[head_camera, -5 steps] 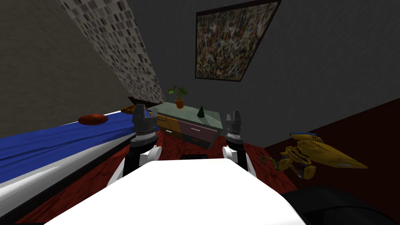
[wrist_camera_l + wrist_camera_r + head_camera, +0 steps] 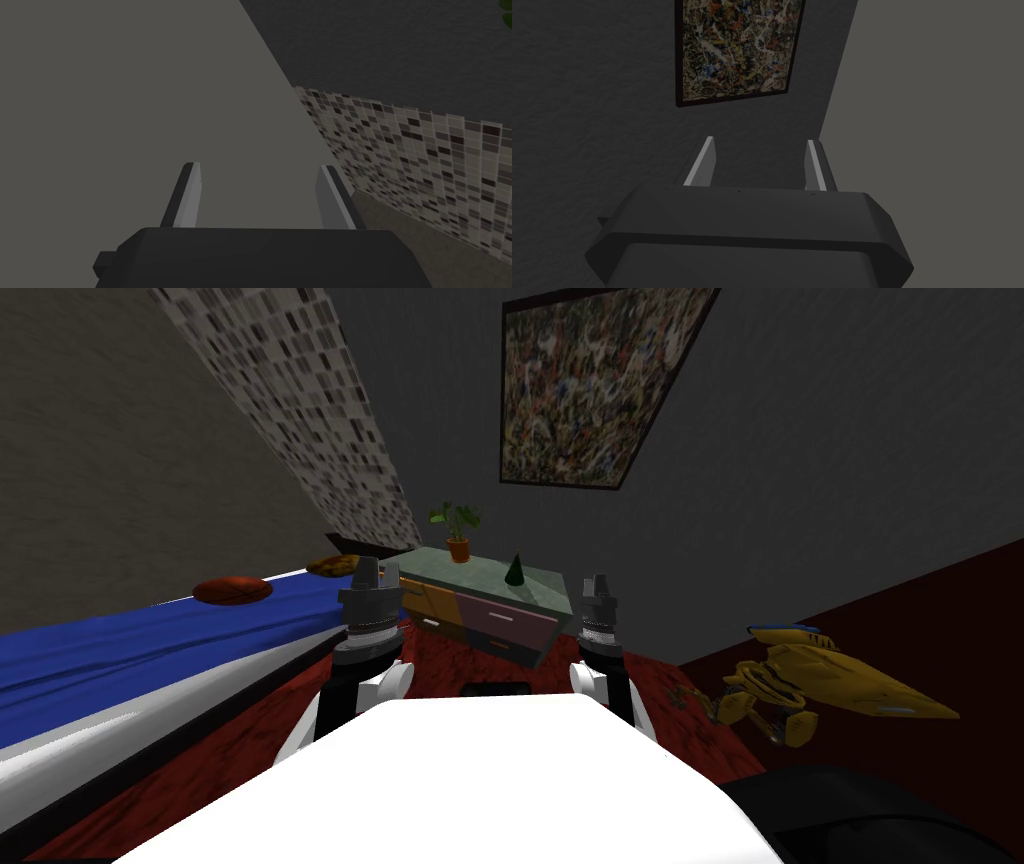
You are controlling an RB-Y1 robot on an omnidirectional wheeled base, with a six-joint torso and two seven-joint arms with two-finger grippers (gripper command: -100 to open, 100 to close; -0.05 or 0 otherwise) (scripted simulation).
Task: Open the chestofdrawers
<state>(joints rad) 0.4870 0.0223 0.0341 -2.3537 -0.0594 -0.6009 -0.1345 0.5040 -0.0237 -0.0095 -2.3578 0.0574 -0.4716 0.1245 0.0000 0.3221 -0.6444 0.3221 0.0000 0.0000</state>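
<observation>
The chest of drawers (image 2: 490,613) stands ahead against the dark wall, low and wide, with a pale green top. Its drawer fronts are orange, mauve and dark, with small light handles, and all look shut. A potted plant (image 2: 456,528) and a dark green cone (image 2: 515,571) stand on its top. My left gripper (image 2: 366,573) is raised in front of the chest's left end, well short of it; its fingers (image 2: 187,195) stand open and hold nothing. My right gripper (image 2: 596,585) is raised off the chest's right end, its fingers (image 2: 704,162) open and bare.
A bed (image 2: 150,658) with a blue cover runs along my left, with a red-brown ball (image 2: 232,590) and an orange cushion (image 2: 333,565) on it. A yellow toy craft (image 2: 830,683) lies on the dark floor at right. A red rug (image 2: 450,658) lies before the chest.
The whole head view has shifted a little: the chest and picture sit slightly higher and nearer, the toy craft further right. I have moved forward. Both grippers stay open.
</observation>
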